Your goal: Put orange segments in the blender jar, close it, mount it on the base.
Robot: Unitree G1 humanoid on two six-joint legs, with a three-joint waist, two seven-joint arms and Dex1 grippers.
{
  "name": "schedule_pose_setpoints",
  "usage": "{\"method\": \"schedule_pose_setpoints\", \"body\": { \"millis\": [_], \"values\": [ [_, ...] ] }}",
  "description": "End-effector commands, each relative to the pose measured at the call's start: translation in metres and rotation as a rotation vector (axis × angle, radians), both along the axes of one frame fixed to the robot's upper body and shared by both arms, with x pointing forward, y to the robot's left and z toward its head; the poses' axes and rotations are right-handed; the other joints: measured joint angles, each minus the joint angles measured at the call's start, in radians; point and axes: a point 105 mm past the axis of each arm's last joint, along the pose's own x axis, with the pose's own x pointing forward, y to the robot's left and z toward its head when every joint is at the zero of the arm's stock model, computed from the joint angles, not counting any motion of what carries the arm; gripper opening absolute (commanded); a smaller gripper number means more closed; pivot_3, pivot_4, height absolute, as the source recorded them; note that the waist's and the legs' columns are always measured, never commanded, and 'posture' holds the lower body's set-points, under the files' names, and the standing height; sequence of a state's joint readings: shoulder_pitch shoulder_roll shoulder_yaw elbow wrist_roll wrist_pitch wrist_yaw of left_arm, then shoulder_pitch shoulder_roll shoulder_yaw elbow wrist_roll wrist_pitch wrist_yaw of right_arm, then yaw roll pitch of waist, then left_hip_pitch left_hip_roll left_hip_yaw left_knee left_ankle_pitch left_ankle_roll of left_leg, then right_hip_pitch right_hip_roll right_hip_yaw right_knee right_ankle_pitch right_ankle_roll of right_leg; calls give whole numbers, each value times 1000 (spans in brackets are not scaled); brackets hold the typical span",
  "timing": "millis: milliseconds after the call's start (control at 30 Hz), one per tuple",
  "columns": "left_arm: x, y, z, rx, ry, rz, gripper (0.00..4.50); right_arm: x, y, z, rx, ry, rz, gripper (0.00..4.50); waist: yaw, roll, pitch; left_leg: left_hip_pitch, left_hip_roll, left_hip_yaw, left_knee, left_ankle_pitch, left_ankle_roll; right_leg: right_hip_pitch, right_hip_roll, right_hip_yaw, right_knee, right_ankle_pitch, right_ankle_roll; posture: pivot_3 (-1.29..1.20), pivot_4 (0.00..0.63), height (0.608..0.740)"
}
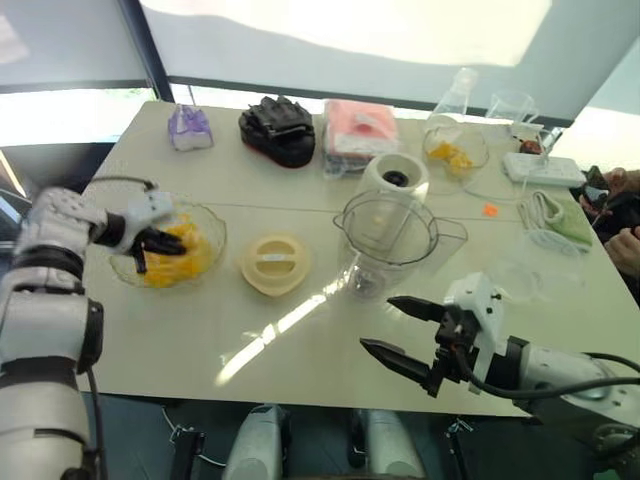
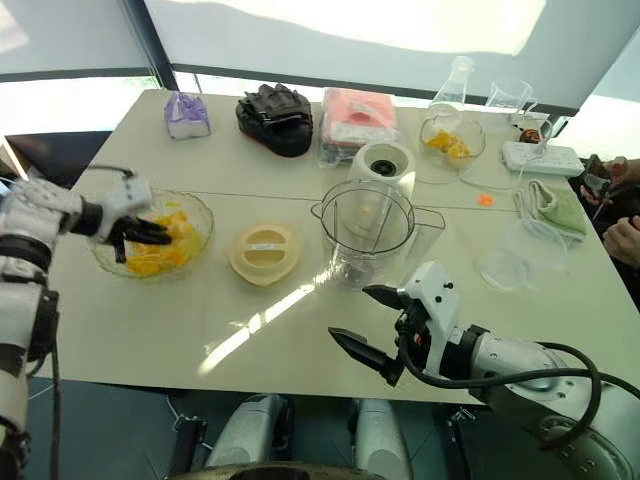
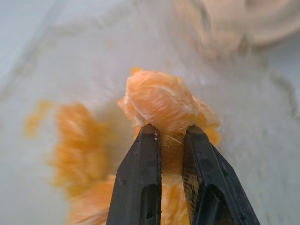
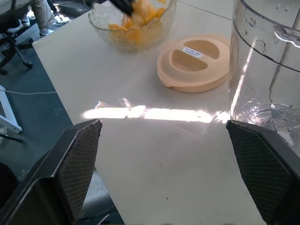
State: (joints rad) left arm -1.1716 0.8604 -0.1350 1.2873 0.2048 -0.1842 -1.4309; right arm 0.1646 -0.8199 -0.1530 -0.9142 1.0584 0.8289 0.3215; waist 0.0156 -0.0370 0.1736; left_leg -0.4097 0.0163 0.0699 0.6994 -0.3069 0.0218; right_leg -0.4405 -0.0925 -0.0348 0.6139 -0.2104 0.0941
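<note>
Left wrist view: both jaws pinch a pale, glossy, veined orange segment (image 3: 157, 101).

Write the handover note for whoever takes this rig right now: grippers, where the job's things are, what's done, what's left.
Left gripper: shut on an orange segment, over the glass bowl of segments.
Right gripper: open, holding nothing, near the table's front edge by the blender jar.
Jar: upright mid-table, uncovered, no segments visible in it; cream lid lies flat between bowl and jar. Base stands behind the jar.
Done: one segment gripped.
Left: load segments, fit lid, mount jar on base.
</note>
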Motion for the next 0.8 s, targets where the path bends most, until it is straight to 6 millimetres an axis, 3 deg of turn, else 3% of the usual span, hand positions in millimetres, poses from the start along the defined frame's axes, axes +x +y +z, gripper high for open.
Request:
{"method": "schedule_pose_setpoints", "body": {
  "millis": [33, 200, 333, 500, 667, 800],
  "values": [
    [2, -4, 56, -77, -126, -28, 625, 1, 1, -1, 22, -12, 6, 4500, -1, 1, -1, 0, 0, -1, 0, 0, 0, 0, 0, 0, 0, 0, 0, 0, 150, 740],
    [-2, -25, 92, -200, -153, -118, 625, 4, 0, -6, 34, -6, 2, 4500, -3, 2, -1, 2, -1, 1, 0, -1, 1, 1, -1, 2, 0, 0, 1, 0, 150, 740],
    [-1, -62, 112, -275, -176, -248, 625, 5, -5, -12, 31, 6, -12, 4500, 0, 1, -1, 2, 0, 0, 0, 0, 1, 2, 1, 2, 1, 0, 1, 0, 150, 740],
    [-14, -149, 140, -439, -179, -560, 625, 7, -9, -18, 30, 13, -48, 4500, 4, 1, -1, 1, -1, -6, 1, 0, 1, 3, 1, 2, 0, 1, 3, 0, 150, 740],
    [-33, -214, 127, -390, -155, -832, 625, 3, -15, -21, 32, 17, -96, 4500, -6, 2, -1, 2, -2, -7, 1, 0, 1, 5, 2, 3, -1, 1, 3, 0, 150, 740],
    [-42, -244, 109, -339, -128, -957, 625, 1, -21, -20, 25, 4, -138, 4500, -5, 3, -1, 3, -2, -8, 1, 0, 1, 5, 6, 3, 1, 1, 3, 0, 150, 740]
  ]
}}
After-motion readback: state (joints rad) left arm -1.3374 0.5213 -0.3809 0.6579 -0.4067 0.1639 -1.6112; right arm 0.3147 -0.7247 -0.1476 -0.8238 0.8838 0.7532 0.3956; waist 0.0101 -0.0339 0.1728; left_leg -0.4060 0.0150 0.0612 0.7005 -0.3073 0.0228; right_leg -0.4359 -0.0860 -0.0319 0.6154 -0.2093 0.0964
